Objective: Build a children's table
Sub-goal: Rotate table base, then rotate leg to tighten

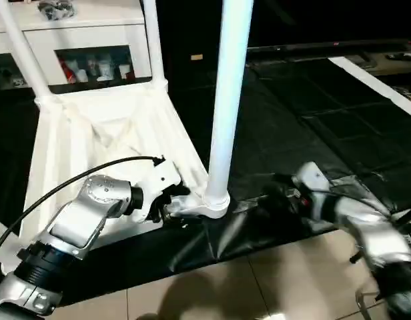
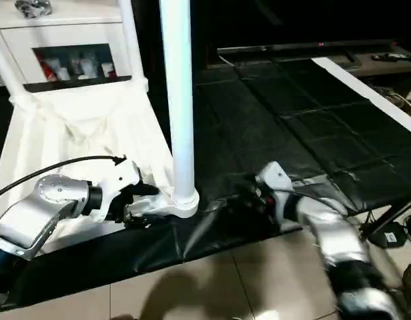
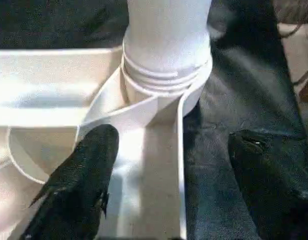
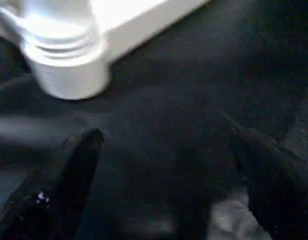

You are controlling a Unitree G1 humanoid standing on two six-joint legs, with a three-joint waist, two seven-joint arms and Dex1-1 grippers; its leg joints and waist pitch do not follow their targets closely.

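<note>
The left gripper point(image 3: 169, 165), lower centre, straddled the tabletop point(image 3: 54, 90) rim unclenched; it should clamp beside the leg point(image 1: 225, 100) socket.

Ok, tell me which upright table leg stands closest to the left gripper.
The near leg, in the corner socket right by the left gripper. Two others stand at the far corners.

1. No text, label, brand, number or sign is showing legibly anywhere in these views.
2. The small bottles point(image 1: 92, 67) sitting behind the glass door of the white cabinet point(image 1: 79, 30) are carrying coloured patches that may be labels, but nothing on them is coming through as readable letters.
</note>
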